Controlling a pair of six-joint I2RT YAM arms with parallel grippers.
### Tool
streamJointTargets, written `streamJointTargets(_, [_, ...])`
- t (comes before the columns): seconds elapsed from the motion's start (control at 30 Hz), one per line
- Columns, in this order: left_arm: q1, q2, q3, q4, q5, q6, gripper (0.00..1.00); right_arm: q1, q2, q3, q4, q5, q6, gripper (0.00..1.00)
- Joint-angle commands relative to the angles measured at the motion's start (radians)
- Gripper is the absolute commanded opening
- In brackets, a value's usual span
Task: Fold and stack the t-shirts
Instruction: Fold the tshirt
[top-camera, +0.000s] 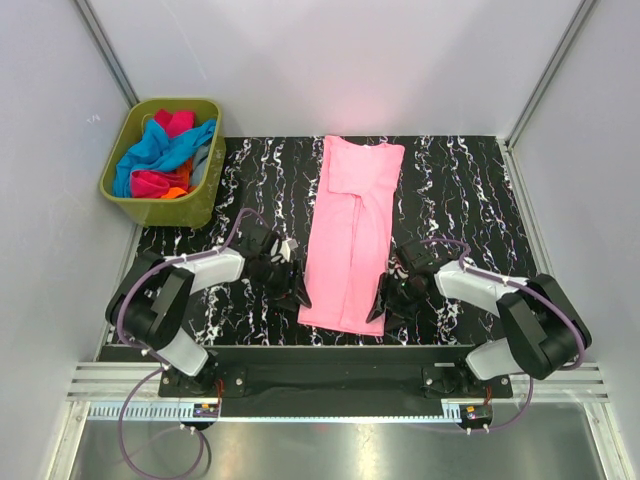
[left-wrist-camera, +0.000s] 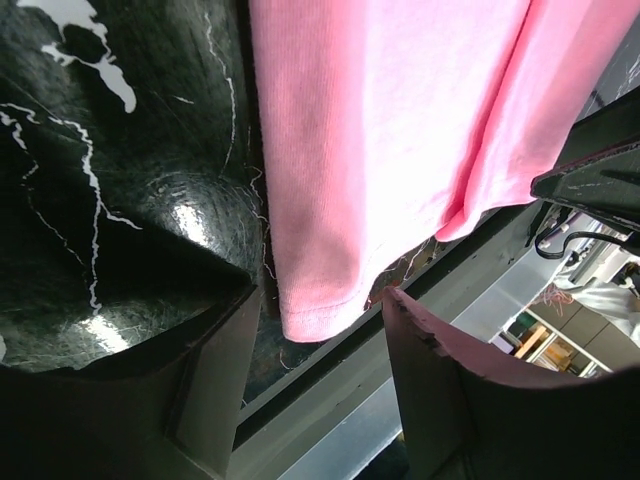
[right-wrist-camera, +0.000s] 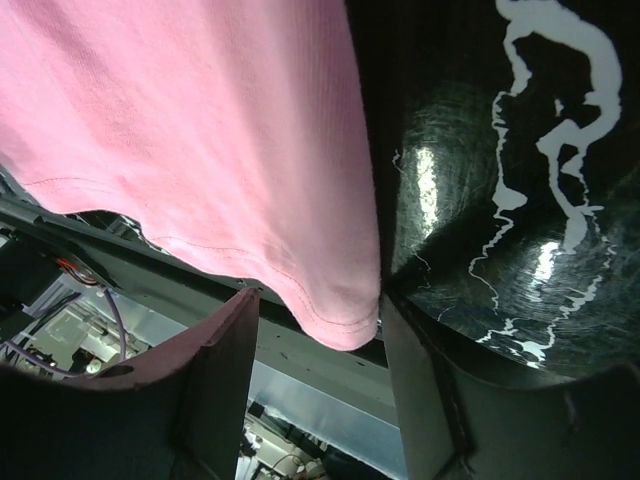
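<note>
The light pink t-shirt (top-camera: 350, 240) lies folded into a long strip on the black marbled mat (top-camera: 460, 190), its collar end far and its hem end near. My left gripper (top-camera: 298, 294) is open at the shirt's near left corner. In the left wrist view that corner (left-wrist-camera: 315, 310) sits between the spread jaws of the gripper (left-wrist-camera: 320, 300), ungripped. My right gripper (top-camera: 383, 304) is open at the near right corner. In the right wrist view that corner (right-wrist-camera: 340, 320) hangs between the open jaws of the gripper (right-wrist-camera: 318, 300), close to the right finger (right-wrist-camera: 420, 400).
An olive-green bin (top-camera: 205, 205) stands off the mat's far left corner, holding crumpled blue (top-camera: 165, 150), magenta (top-camera: 175, 120), orange (top-camera: 172, 192) and grey (top-camera: 203, 165) shirts. White walls enclose the mat on three sides. The metal base rail (top-camera: 330, 375) runs along the near edge.
</note>
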Motion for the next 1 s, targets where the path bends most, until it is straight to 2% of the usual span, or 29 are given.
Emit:
streamJointTargets(0.0, [-0.003,0.05,-0.002,-0.015,-0.109,0.055,0.59,0.0,0.029,-0.001,0.023,0.034,-0.001,0.6])
streamJointTargets(0.3, [-0.007,0.104,-0.031,0.01,-0.042,0.072,0.52,0.0,0.015,-0.058,0.038,0.04,0.002,0.54])
streamJointTargets(0.43, [-0.017,0.092,-0.043,0.013,-0.077,0.057,0.57,-0.002,0.006,-0.066,0.043,0.038,0.004,0.54])
streamJointTargets(0.5, [-0.017,0.101,-0.048,0.014,-0.088,0.054,0.57,0.0,0.0,-0.072,0.044,0.041,0.008,0.52])
streamJointTargets(0.53, [-0.017,0.107,-0.056,0.014,-0.1,0.051,0.54,0.0,-0.002,-0.073,0.046,0.044,0.007,0.49])
streamJointTargets(0.57, [-0.017,0.11,-0.06,0.016,-0.106,0.048,0.45,-0.002,-0.003,-0.076,0.044,0.046,0.008,0.41])
streamJointTargets(0.63, [-0.017,0.124,-0.077,0.014,-0.118,0.046,0.31,-0.002,-0.008,-0.09,0.046,0.046,0.01,0.33])
streamJointTargets(0.67, [-0.017,0.127,-0.082,0.019,-0.12,0.048,0.14,0.0,-0.011,-0.096,0.046,0.046,0.014,0.24])
streamJointTargets(0.73, [-0.017,0.133,-0.106,0.028,-0.112,0.048,0.0,0.0,-0.028,-0.118,0.046,0.046,0.021,0.15])
streamJointTargets(0.77, [-0.017,0.132,-0.114,0.045,-0.109,0.046,0.0,0.0,-0.034,-0.124,0.047,0.04,0.021,0.1])
streamJointTargets(0.8, [-0.017,0.121,-0.125,0.056,-0.099,0.042,0.0,0.0,-0.049,-0.138,0.05,0.037,0.024,0.0])
streamJointTargets(0.97, [-0.021,0.037,-0.211,0.1,-0.062,0.002,0.0,0.0,-0.127,-0.182,0.041,0.001,0.07,0.0])
